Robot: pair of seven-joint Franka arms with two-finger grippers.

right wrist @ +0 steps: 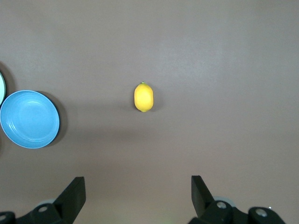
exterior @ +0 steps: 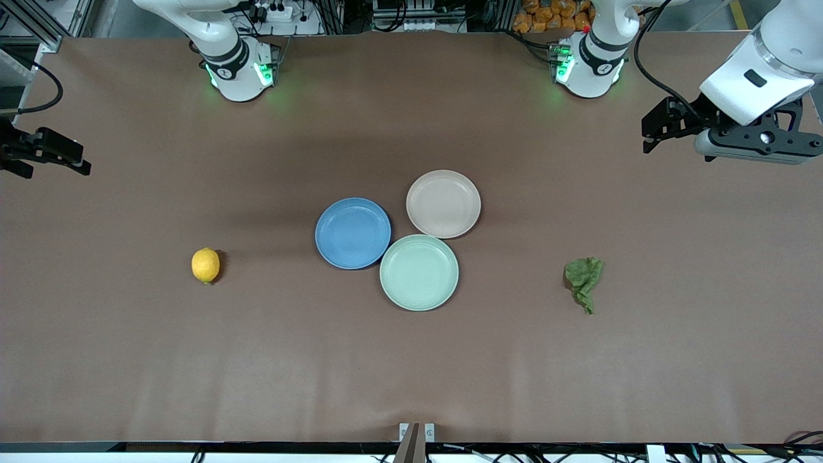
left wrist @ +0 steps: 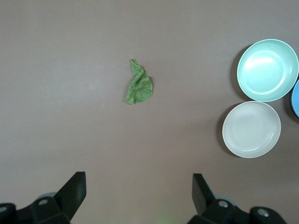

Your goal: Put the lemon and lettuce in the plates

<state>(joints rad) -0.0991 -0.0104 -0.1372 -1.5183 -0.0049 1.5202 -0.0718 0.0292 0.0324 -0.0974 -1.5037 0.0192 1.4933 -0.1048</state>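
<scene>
The yellow lemon (exterior: pixel 206 265) lies on the table toward the right arm's end and also shows in the right wrist view (right wrist: pixel 144 97). The green lettuce leaf (exterior: pixel 584 281) lies toward the left arm's end and shows in the left wrist view (left wrist: pixel 139 85). The blue plate (exterior: pixel 353 233) and the beige-pink plate (exterior: pixel 443 203) sit side by side mid-table, both empty. My left gripper (exterior: pixel 649 132) (left wrist: pixel 138 186) is open and empty, high over bare table at its end. My right gripper (exterior: pixel 82 161) (right wrist: pixel 138 189) is open and empty, high over bare table at its end.
A pale mint-green plate (exterior: pixel 419 272) sits empty, touching both other plates and nearer the front camera. It also shows in the left wrist view (left wrist: pixel 267 70). The brown table (exterior: pixel 411 373) is bare between the plates and each item.
</scene>
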